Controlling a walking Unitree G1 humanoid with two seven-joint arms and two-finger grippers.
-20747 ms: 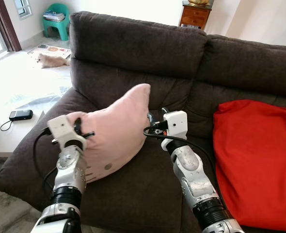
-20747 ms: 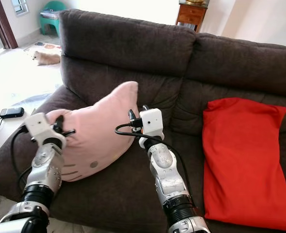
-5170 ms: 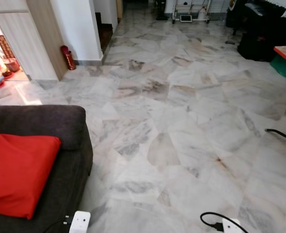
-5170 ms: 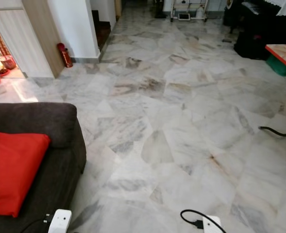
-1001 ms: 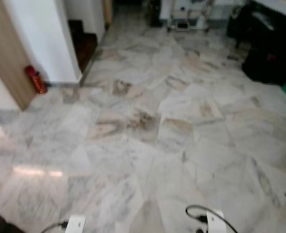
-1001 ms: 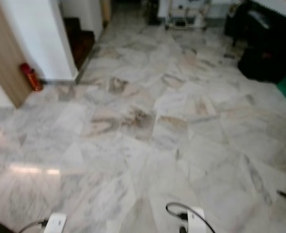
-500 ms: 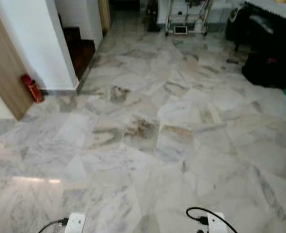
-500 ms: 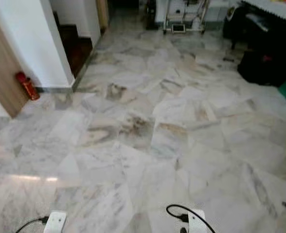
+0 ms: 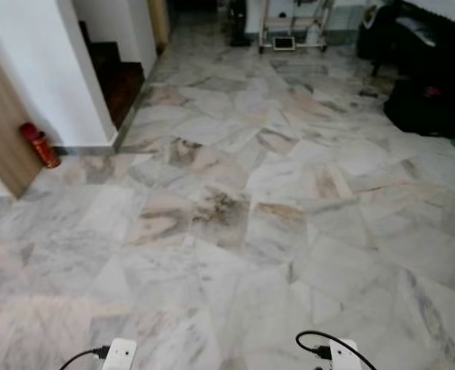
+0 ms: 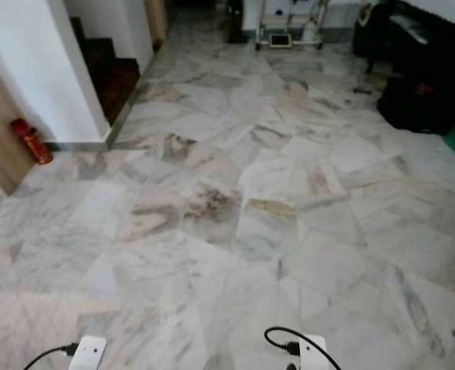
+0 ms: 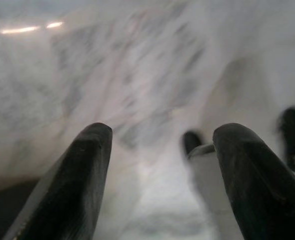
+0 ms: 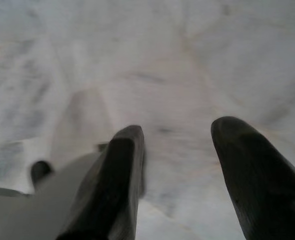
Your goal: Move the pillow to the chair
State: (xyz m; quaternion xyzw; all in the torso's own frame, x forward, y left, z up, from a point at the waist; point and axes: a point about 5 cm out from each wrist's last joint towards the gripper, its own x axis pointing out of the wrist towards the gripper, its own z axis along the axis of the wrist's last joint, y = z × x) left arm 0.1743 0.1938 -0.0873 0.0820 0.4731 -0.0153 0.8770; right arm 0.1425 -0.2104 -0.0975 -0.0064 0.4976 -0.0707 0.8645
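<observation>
Left claw (image 11: 160,150): spread wide, empty | right claw (image 12: 177,150): spread wide, empty | below: marble floor (image 9: 235,200)

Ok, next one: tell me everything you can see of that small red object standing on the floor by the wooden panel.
The red object is a small cylinder with a darker narrow top, shaped like a bottle or a small extinguisher; which one is too small to tell. It stands upright, leaning slightly, on the marble floor, at the foot of the wooden panel and just beside the white wall with its grey skirting. Whether it touches the panel cannot be told. No gripper is near it.
</observation>
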